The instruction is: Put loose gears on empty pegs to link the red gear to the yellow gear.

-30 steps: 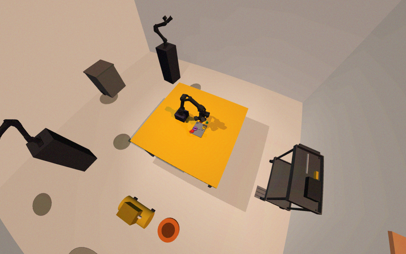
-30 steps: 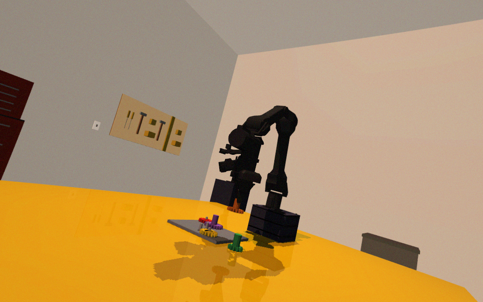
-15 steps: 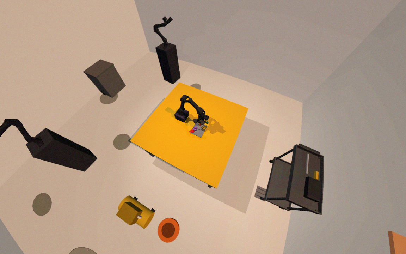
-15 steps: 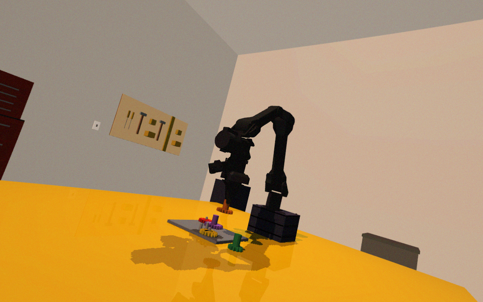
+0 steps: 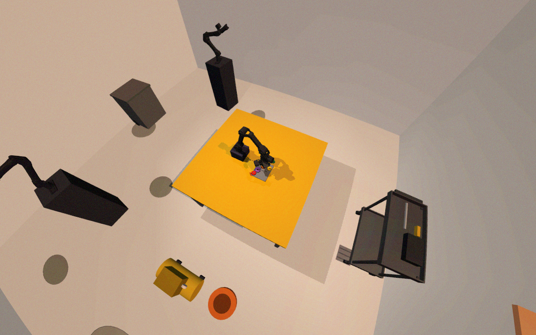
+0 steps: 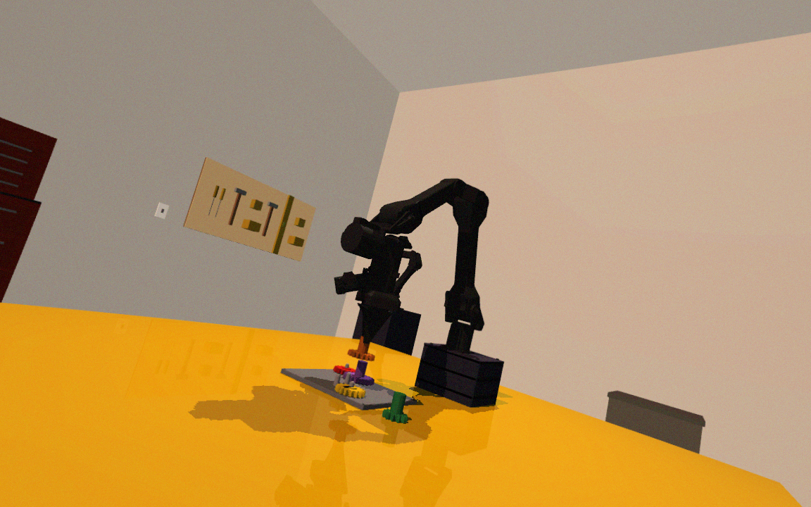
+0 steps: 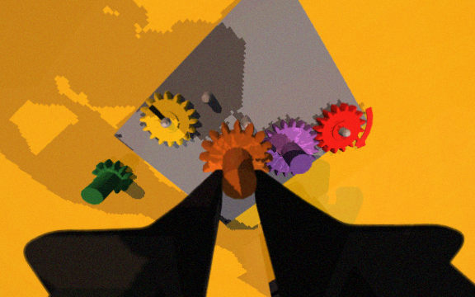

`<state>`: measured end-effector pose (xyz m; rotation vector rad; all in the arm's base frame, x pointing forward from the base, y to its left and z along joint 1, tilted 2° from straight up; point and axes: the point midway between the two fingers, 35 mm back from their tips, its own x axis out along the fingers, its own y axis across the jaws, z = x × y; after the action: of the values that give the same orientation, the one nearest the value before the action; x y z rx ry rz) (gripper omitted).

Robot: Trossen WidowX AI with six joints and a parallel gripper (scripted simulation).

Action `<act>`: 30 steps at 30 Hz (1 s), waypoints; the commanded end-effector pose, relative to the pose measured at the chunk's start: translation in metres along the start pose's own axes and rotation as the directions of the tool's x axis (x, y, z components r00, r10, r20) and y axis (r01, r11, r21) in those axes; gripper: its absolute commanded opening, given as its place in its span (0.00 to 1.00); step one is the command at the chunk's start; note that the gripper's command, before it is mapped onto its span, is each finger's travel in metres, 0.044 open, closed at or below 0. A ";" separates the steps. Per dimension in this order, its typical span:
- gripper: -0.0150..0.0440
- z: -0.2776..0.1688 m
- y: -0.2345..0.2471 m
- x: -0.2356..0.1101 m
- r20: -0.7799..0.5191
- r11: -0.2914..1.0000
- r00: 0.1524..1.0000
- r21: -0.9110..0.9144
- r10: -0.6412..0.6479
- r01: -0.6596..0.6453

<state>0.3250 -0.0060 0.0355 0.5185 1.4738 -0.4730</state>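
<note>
1. Top: a yellow table [image 5: 228, 191] [image 6: 81, 378] carries the arm and the grey board [image 5: 261, 178] [image 6: 301, 378] [image 7: 279, 41]. Well apart stands a cart [image 5: 386, 227]; its top holds a black box [image 5: 412, 248], a yellow block [image 5: 417, 231] and a pale rod [image 5: 405, 215]. An orange round container [image 5: 213, 303] on the floor has a dark middle; its contents cannot be told.
2. Exterior: the gripper [image 5: 263, 165] [image 6: 364, 340] [image 7: 237, 176] points down, holding the orange gear [image 5: 262, 167] [image 6: 361, 355] [image 7: 237, 140] by its stem, raised above the board. The green gear [image 5: 273, 161] [image 6: 398, 406] [image 7: 110, 181] stands upright on the table, just beside the board.
3. Wrist: the fingers are mostly closed, a narrow gap apart, with the orange stem between them. The board bears the yellow gear [image 5: 269, 168] [image 6: 350, 392] [image 7: 180, 132] with its black stripe, the red gear [image 5: 254, 172] [image 6: 342, 369] [image 7: 336, 120] and, beside the red one, the purple gear [image 5: 257, 169] [image 6: 364, 380] [image 7: 299, 140]. Two bare pegs [image 6: 336, 380] [image 7: 206, 97] stand between yellow and purple.
</note>
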 end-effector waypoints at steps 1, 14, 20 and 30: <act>0.25 0.006 -0.005 0.003 -0.001 1.000 1.000 -0.007 0.006 -0.006; 0.25 0.013 -0.013 0.006 -0.001 0.999 1.000 -0.052 0.008 -0.008; 0.25 0.013 -0.013 0.006 -0.001 0.977 1.000 -0.213 0.008 -0.008; 0.25 0.013 -0.013 0.005 -0.001 0.876 1.000 -0.483 0.008 -0.007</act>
<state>0.3270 -0.0244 0.0293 0.1813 1.5205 -0.1467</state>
